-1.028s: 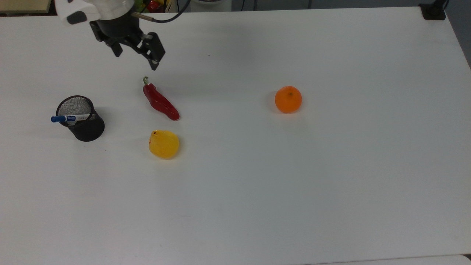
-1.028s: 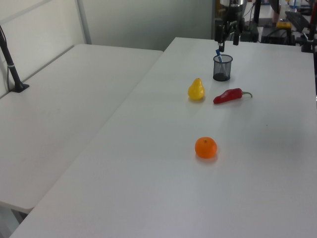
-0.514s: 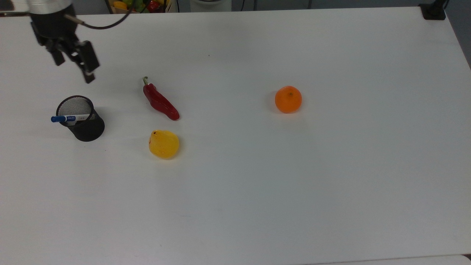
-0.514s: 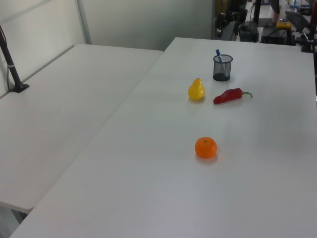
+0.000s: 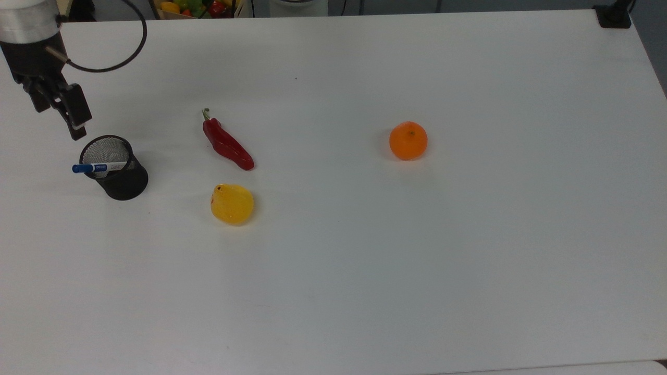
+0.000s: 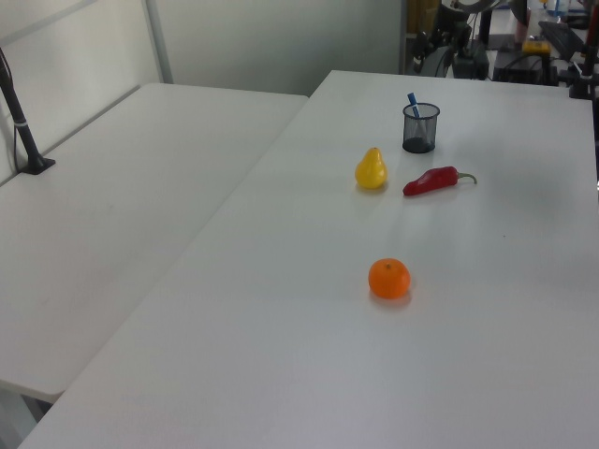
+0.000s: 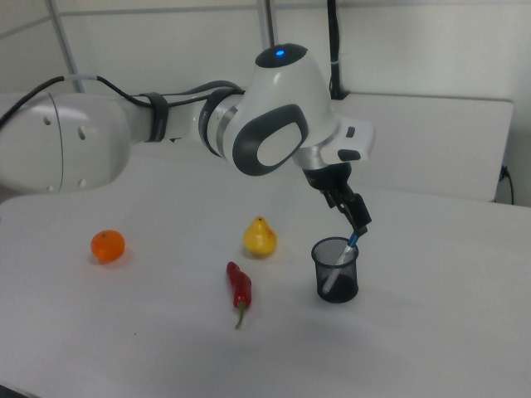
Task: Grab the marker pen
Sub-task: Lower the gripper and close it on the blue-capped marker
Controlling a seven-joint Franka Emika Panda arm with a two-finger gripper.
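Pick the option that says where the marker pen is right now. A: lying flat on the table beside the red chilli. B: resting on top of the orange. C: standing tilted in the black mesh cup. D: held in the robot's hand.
C: the marker pen leans inside the black mesh cup, its blue cap sticking out over the rim; the hand is apart from it.

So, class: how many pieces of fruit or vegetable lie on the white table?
3. The red chilli lies nearest the mesh cup, the yellow pear sits just below it in the top view, and the orange sits apart toward the top view's right.
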